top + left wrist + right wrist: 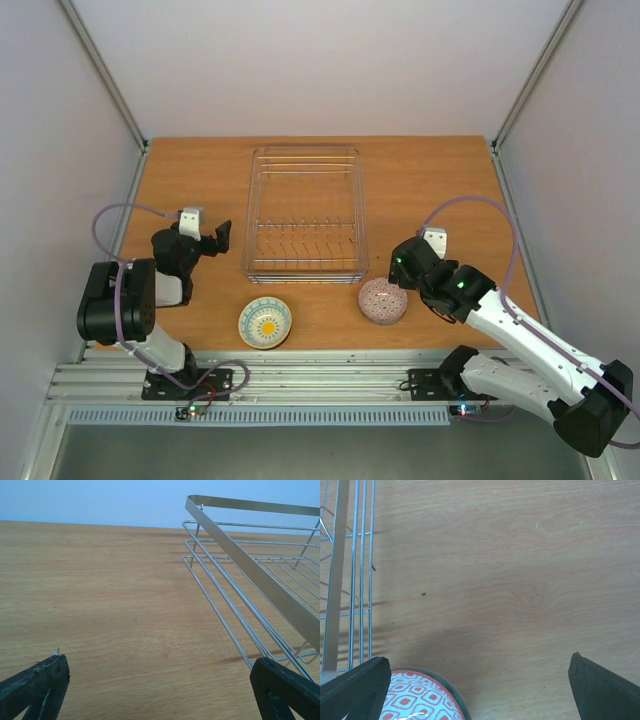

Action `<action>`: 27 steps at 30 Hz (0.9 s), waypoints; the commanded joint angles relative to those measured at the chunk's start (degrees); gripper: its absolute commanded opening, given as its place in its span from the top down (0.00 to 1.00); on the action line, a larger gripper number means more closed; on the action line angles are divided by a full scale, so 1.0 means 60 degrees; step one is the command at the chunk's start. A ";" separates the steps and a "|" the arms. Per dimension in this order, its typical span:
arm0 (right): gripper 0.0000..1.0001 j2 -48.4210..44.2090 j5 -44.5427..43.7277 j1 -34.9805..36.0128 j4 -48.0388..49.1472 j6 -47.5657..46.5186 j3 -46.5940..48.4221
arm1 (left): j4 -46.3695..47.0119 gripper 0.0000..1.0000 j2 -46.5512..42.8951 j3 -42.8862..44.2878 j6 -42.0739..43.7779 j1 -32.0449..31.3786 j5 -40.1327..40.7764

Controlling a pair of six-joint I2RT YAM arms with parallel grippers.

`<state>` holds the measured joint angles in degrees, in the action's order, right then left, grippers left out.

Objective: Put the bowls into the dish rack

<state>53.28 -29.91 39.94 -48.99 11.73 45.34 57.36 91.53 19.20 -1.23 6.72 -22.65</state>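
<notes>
Rack [305, 270] of silver wire (rectangular) beside round red-patterned bowl [383, 303]

left arm [118, 300]: folded up tight over its base at the near left, the bulky black joint held high and the short forearm reaching away and to the right.
left wrist: about level, with a white camera block on top.
left gripper [218, 238]: pointing right and away, jaws spread wide; its wrist view shows black fingertips [35, 687] at opposite lower corners.
right arm [520, 335]: low, lower link running right to an elbow at the near right corner, the white forearm slanting back left and away.
right wrist: tipped downward, small green lights lit on its black housings.
right gripper [398, 276]: pointing down and away, jaws spread wide.
</notes>
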 commanded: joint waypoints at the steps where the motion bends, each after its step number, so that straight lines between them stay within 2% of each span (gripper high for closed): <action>1: 0.01 -0.0160 -0.0124 0.0077 -0.0094 0.0130 -0.0032 | 0.0285 0.01 -0.0145 0.0213 0.0147 -0.0015 0.0040; 9: 0.03 -0.0094 0.0008 0.0074 -0.0187 0.0060 -0.0105 | 0.0288 0.01 -0.0147 0.0213 0.0147 -0.0022 0.0042; 17: 0.29 0.0336 0.1273 0.0076 -0.0214 0.0406 -0.0544 | 0.0291 0.01 -0.0141 0.0213 0.0147 -0.0022 0.0042; 27: 0.44 0.0682 0.2015 0.0095 0.0421 0.0752 -0.1420 | 0.0290 0.01 -0.0139 0.0213 0.0147 -0.0022 0.0040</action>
<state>56.16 -20.16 40.14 -49.08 14.83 37.43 57.19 91.53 19.20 -1.23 6.72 -22.68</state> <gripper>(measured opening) 0.600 0.994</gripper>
